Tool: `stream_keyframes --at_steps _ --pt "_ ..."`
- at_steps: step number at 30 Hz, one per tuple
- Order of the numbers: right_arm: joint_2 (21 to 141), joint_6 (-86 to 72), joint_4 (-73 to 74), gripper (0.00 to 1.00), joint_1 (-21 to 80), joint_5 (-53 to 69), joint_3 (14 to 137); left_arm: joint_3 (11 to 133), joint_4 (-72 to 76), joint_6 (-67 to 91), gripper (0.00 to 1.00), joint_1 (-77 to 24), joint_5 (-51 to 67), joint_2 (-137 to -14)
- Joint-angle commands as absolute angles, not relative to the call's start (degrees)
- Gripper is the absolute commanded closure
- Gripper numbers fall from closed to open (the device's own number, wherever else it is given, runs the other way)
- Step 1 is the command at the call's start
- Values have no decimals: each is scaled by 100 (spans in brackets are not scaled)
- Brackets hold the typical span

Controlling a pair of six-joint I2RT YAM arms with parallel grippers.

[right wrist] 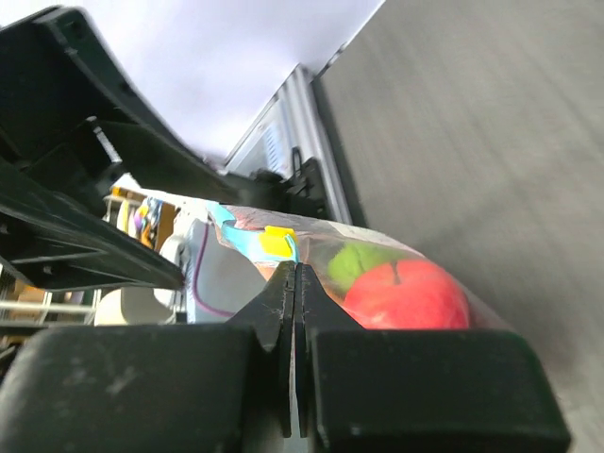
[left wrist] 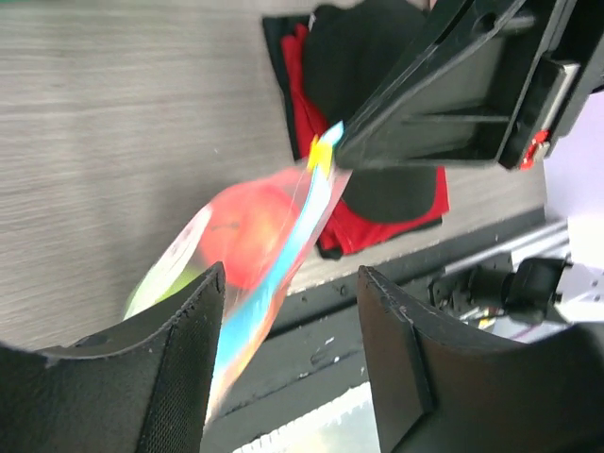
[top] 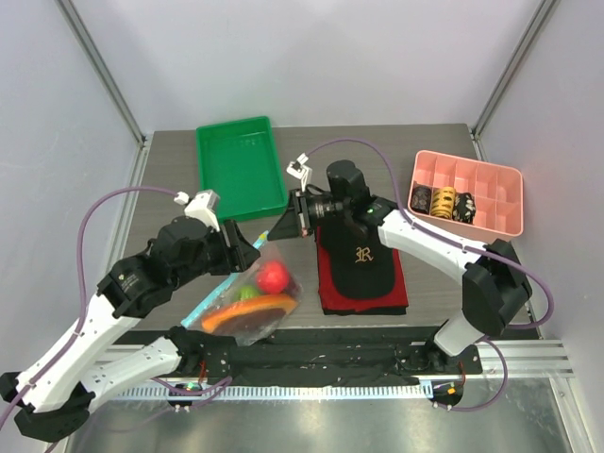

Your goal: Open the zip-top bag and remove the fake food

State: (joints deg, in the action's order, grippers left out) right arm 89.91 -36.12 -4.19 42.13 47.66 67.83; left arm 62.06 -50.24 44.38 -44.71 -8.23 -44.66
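The zip-top bag (top: 257,294) hangs over the near edge of the counter (top: 170,189), between the two arms. Whether its lower end rests on the surface I cannot tell. It is thin, clear, crinkly film, so I judge it light, limp and slippery, likely to fold or slide rather than hold a shape. The fake food (top: 255,307) sags to its bottom: a red apple (top: 273,276), a green piece (top: 247,293) and an orange-rimmed melon slice (top: 250,314). These look hard and light, but they give the bag most of its weight and will swing. The firmest place to hold is the light blue zip strip (left wrist: 300,236), which is stiffer than the film, with a yellow tab (left wrist: 321,153) at its upper end. The right pincer (right wrist: 294,283) is pressed together on the bag's top edge just under that tab. The left pincer (left wrist: 291,283) stands spread, with the strip running down between its fingers, close against one of them and well apart from the other. A firm pinch on the strip's lip opposite the right hold seems best, since bare film would probably slip. Farther off on the counter lie a black cap (top: 359,255) on a red cloth (top: 396,283), a green tray (top: 240,170) and a pink divided box (top: 500,212).
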Motion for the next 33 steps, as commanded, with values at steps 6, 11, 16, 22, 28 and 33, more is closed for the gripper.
stream_keyframes --at_steps 6,11,16,22,28,33 --pt "9018 -3147 -308 99 3938 5176 7260 6794 -4615 4176 41 -4001 -574 -4983" --pt "8991 -3129 -325 99 3946 5282 7207 6566 -3912 3955 48 -2771 1578 -5413" --pt "9026 -3208 -404 98 3929 5317 7216 6303 -3394 3893 48 -2198 2987 -5554" --pt "9053 -3243 -439 99 3938 5352 7233 5924 -2471 4131 53 -2197 3761 -5546" --pt "9088 -3296 -457 99 3929 5370 7260 5827 -2777 3964 61 -2197 3630 -5563" --pt "9088 -3313 -466 99 3911 5379 7233 5801 -2751 3920 72 -2197 3559 -5493"
